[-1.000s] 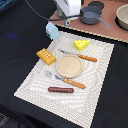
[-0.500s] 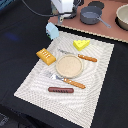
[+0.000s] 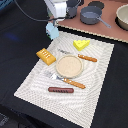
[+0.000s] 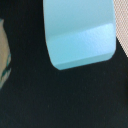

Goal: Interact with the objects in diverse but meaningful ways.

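The light blue cup [image 3: 52, 31] stands on the dark surface just off the mat's far corner at the exterior view's left; it shows in the upper middle of the wrist view [image 4: 80, 35]. My gripper [image 3: 53, 22] hangs right above the cup; its fingers are open, but not clear enough to tell whether they touch it. On the striped mat [image 3: 30, 85] lie the yellow holed cheese wedge [image 3: 81, 44], the orange ridged block [image 3: 45, 56] and the thin brown sausage [image 3: 60, 90]. The dark grey long-handled pan [image 3: 91, 16] sits on the brown board behind.
A tan round plate [image 3: 68, 65] lies mid-mat, with an orange-handled knife [image 3: 86, 58] and an orange-handled fork [image 3: 69, 81] beside it. A beige bowl [image 3: 122, 15] and a dark pot [image 3: 74, 7] stand on the brown board [image 3: 107, 31].
My gripper has shifted toward the exterior view's left and now sits over the cup. The cup and the toys on the mat have not moved.
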### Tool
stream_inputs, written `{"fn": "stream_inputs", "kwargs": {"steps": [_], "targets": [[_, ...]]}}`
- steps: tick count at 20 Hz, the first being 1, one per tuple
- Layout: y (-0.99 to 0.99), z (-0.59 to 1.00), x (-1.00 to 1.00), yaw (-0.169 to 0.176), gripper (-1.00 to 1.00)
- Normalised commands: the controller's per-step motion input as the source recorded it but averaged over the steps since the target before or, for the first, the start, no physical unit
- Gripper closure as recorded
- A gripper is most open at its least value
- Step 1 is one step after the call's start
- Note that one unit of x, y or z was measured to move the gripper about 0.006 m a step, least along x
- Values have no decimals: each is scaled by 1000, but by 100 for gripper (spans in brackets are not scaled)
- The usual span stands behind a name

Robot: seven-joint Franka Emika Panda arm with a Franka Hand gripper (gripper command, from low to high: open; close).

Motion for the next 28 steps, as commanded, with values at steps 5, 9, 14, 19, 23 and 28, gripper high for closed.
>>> {"fn": "stream_inputs", "kwargs": {"steps": [5,9,14,19,23,28], "targets": [[-99,-237,1,-5,-100],[-79,-310,-31,-4,-100],[-123,-315,-271,0,-100],[-54,-246,-255,0,100],[-16,-176,-228,0,100],[0,-173,-187,0,100]]}}
